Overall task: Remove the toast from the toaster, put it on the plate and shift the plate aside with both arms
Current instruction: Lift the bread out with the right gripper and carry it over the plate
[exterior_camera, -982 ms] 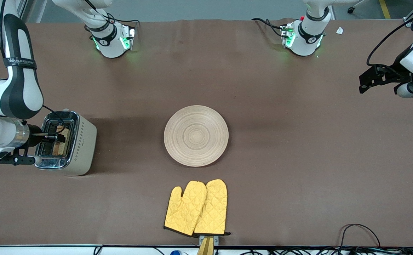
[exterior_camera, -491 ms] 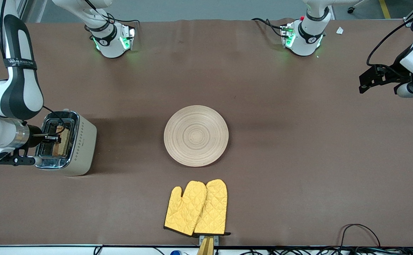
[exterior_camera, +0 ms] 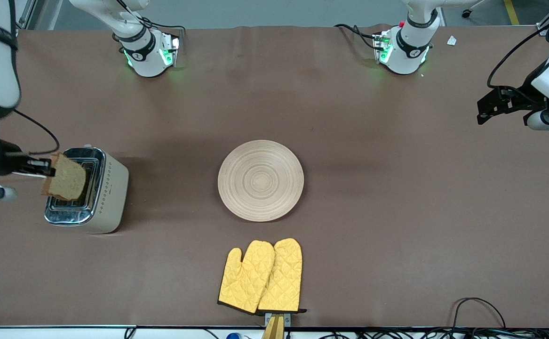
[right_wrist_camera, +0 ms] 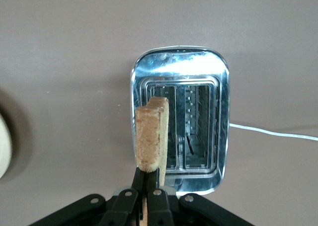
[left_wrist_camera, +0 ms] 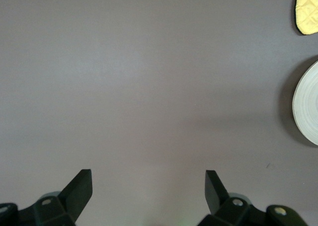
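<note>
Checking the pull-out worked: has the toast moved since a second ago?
Yes. The toast has risen clear out of the toaster slot, held above it.

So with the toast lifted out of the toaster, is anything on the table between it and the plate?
Nothing visible. The right gripper holds the toast up over the toaster; between toaster and plate lies only bare table. The yellow oven mitts lie nearer the front camera than the plate, off that line. The left gripper waits open at its own end.
</note>
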You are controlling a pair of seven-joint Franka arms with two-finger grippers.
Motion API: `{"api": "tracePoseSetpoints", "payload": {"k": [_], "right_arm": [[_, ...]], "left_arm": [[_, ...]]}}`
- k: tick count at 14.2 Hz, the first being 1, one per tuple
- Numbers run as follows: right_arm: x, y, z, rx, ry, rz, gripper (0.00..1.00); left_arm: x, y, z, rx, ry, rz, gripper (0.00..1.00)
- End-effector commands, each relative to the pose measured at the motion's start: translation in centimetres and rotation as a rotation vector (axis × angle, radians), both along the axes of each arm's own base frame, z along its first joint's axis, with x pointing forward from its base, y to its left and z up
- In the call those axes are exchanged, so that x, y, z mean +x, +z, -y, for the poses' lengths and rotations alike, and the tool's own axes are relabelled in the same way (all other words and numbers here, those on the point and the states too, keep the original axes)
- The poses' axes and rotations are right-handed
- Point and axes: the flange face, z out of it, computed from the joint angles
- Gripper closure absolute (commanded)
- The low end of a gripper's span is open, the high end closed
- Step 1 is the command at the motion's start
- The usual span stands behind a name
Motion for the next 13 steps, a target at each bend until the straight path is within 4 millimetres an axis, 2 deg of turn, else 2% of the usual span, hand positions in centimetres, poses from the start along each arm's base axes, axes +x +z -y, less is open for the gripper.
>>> {"api": "tracePoseSetpoints", "payload": {"k": [1, 3, 5, 7, 9, 12, 13], "right_arm": [[-0.9, 0.9, -2.9, -0.003, 0.049, 0.005, 0.97], [-0.6, 0.9, -6.9, 0.001, 0.115, 0.007, 0.96], [-0.8, 0.3, -12.8, 0.007, 0.205, -0.001, 0.95], [-1.3, -2.7, -21.2, -0.013, 0.285, -0.038, 0.95], [-1.6, -5.4, -29.0, -0.045, 0.188, -0.046, 0.95], [-2.8, -11.2, -38.4, -0.094, 0.08, -0.052, 0.95], [-3.2, -12.4, -40.0, -0.095, 0.056, -0.036, 0.95]], "left_arm": [[0.2, 0.4, -0.2, 0.005, -0.014, 0.004, 0.0], [0.1, 0.5, -0.2, 0.005, -0.011, 0.006, 0.0], [0.2, 0.5, -0.3, 0.006, -0.01, 0.007, 0.0], [0.2, 0.5, -0.5, 0.005, -0.004, 0.007, 0.0], [0.2, 0.5, -0.5, 0.004, -0.002, 0.007, 0.0], [0.2, 0.7, -0.4, 0.003, -0.002, 0.012, 0.0], [0.2, 0.7, -0.4, 0.003, -0.004, 0.012, 0.0]]}}
